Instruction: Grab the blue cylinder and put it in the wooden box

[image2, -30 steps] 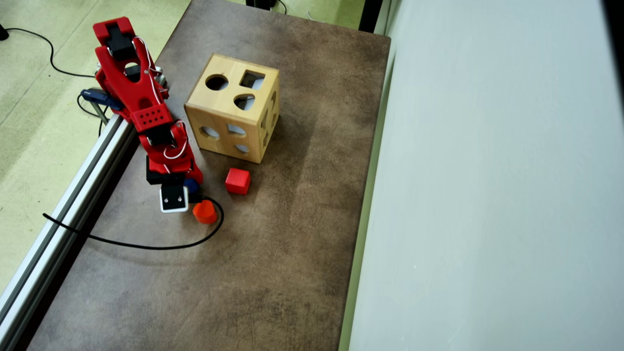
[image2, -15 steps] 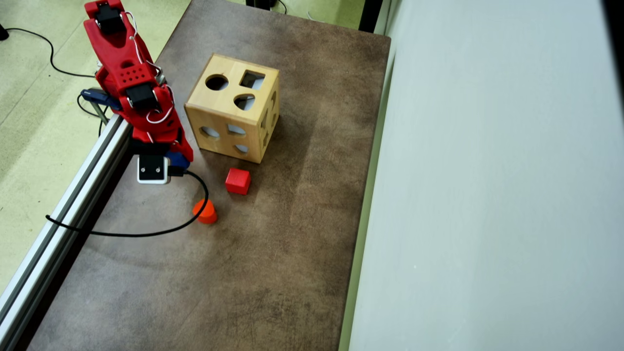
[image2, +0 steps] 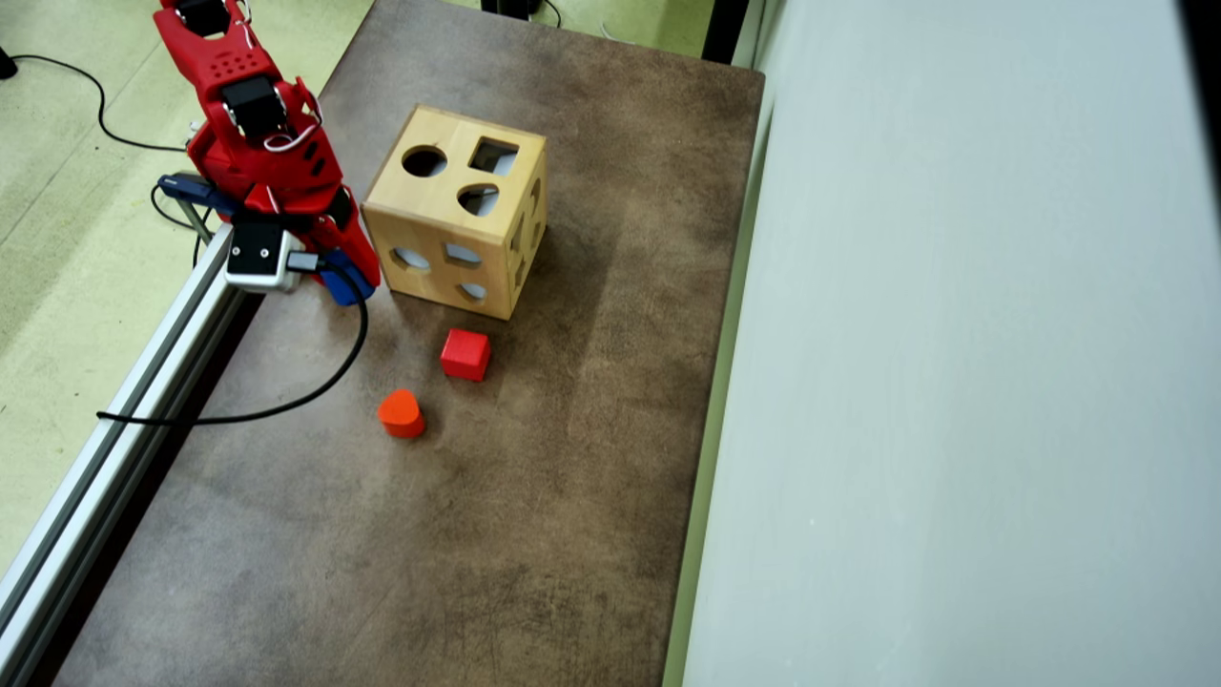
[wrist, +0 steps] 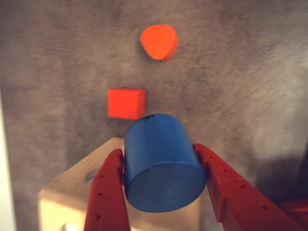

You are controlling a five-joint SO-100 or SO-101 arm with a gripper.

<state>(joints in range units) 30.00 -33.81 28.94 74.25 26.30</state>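
The cylinder (wrist: 161,163) is held between the two red fingers (wrist: 108,192) of the gripper (wrist: 159,166), which press against its sides in the wrist view; its flat round end faces the camera. It is carried clear of the table (image2: 534,534). In the overhead view only a sliver of the cylinder (image2: 341,283) is seen below the gripper (image2: 345,277), just beside the left lower corner of the box (image2: 456,205).

Compared with the earlier overhead frames, the arm (image2: 253,124) has been drawn back and raised. A second ago the gripper was low by the orange block (image2: 401,413), with the cylinder at its tip close to that block. Half a second ago it had been lifted away toward the box. Now it is found still nearer the box, against the box's left side, and the white camera housing (image2: 256,256) has been shifted up toward the metal rail (image2: 124,410). The black cable (image2: 286,401) has been pulled with it and no longer loops around the orange block.

The orange block and the red cube (image2: 465,354) have not been moved in the overhead view. In the wrist view the cube (wrist: 126,103) is seen just beyond the cylinder and the orange block (wrist: 159,42) farther off, with a corner of the box (wrist: 72,192) at lower left. The box itself has kept its place, three cut-outs showing on its top.
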